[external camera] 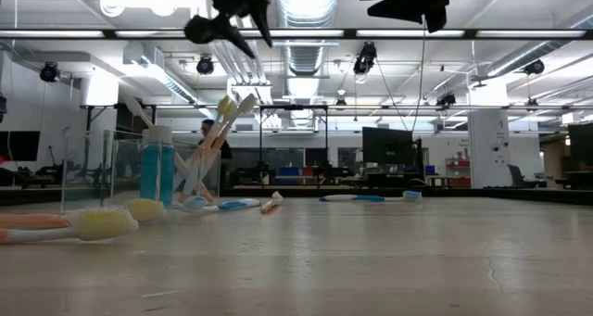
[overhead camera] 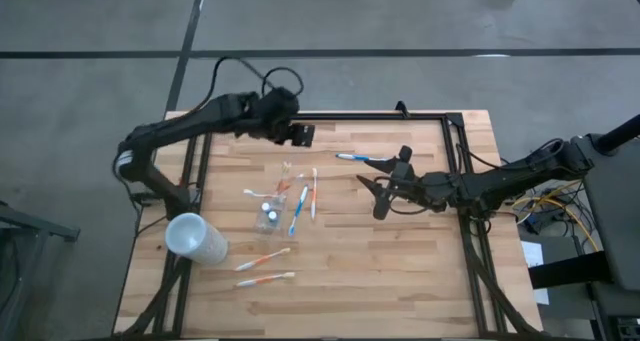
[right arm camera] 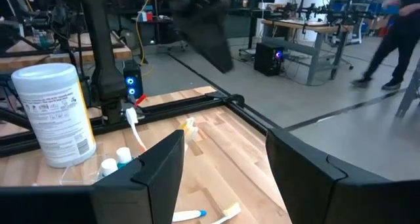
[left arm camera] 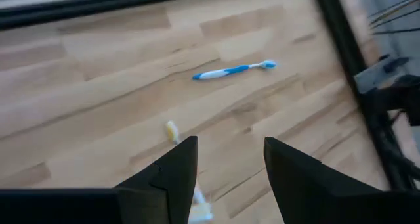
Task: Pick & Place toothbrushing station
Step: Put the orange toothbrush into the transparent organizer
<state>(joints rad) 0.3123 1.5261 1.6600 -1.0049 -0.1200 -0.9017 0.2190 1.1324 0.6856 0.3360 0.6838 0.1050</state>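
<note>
High view: slim white-blue plastic toothbrush (overhead camera: 362, 158) at twelve o'clock, just beside empty, parted right gripper (overhead camera: 385, 195). Light, stiff, slippery, probably; best pinched mid-handle. Left gripper (overhead camera: 301, 135) at eleven o'clock, parted, empty.

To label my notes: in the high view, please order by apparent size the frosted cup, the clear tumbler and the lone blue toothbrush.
1. Frosted cup, clearly largest.
2. Lone blue toothbrush, long but thin.
3. Clear tumbler, smallest.

White-blue toothbrush (overhead camera: 362, 158) (blue handle), white-orange toothbrushes (overhead camera: 264, 259), and frosted whitish cup (overhead camera: 195, 237) on pale striped wood.
</note>
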